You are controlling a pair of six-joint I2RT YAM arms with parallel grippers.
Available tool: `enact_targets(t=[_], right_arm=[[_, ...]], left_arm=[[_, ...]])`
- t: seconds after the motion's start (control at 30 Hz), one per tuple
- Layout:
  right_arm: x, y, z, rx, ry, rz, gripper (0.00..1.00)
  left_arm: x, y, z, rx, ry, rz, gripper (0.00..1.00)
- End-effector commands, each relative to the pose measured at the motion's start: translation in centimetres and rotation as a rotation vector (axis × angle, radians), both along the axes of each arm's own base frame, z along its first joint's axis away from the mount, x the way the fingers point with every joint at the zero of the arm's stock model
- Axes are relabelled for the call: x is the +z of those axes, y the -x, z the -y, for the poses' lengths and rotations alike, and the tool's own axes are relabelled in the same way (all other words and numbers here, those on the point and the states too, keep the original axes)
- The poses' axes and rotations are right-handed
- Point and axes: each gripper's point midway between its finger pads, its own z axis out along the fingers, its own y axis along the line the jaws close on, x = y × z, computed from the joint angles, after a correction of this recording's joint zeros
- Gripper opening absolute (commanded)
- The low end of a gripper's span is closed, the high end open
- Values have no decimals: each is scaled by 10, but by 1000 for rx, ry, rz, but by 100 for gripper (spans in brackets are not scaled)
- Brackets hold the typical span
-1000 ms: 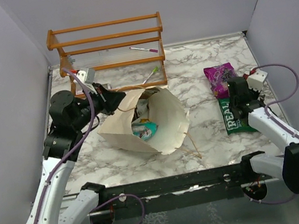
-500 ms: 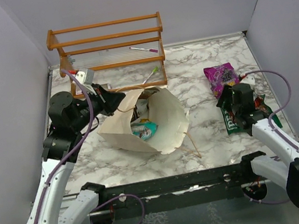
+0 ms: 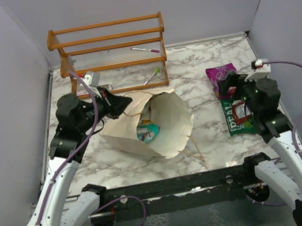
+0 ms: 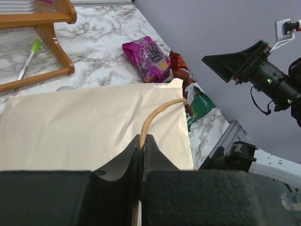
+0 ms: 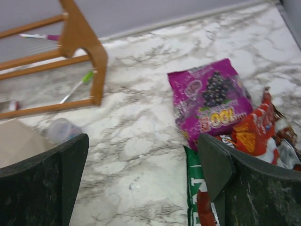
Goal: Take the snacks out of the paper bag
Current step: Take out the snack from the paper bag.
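Tugged by left fingers (image 4: 151, 157) clamped on its string handle (image 4: 157, 110), the paper bag (image 3: 172, 118) at nine o'clock has shifted. Its teal snack (image 3: 147, 131) looks light, crinkly, slick: pinch a sealed edge. Right fingers (image 5: 63, 162), spread wide, hover over the purple packet (image 5: 209, 101) at three o'clock.

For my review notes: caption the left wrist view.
Left gripper pinches the string handle of the paper bag; snack packets lie on the table beyond.
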Motion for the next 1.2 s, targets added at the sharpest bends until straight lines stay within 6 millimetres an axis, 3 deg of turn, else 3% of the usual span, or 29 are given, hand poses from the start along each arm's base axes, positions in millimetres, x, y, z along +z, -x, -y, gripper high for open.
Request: enact_targets(t=[0.0,0.13,0.27,0.47,0.6,0.7,0.83,0.97,1.17], right_arm=[[23,14,-52,325,-5,132,99],[24,33,-94,632,54,201,99],[32,41,-111,747,63,236,99],[54,79,-166,1041,79,371,97],[68,92,-182,1100,139,421,97],[71,94,-189,1128,138,409,96],[61,90,-203,1154,160,375,96],[51,86,-226,1167,225,348,88],[28,75,-259,1146,497,377,87]], left_arm=[[22,9,13,-91,101,61,0],[22,12,15,-109,113,59,0],[18,12,12,-92,95,52,0],[11,10,10,-80,86,38,0],[8,9,11,-75,88,33,0],[3,7,11,-74,89,26,0],[1,7,11,-72,91,21,0],[1,5,11,-67,82,23,0],[4,5,8,-55,64,30,0]])
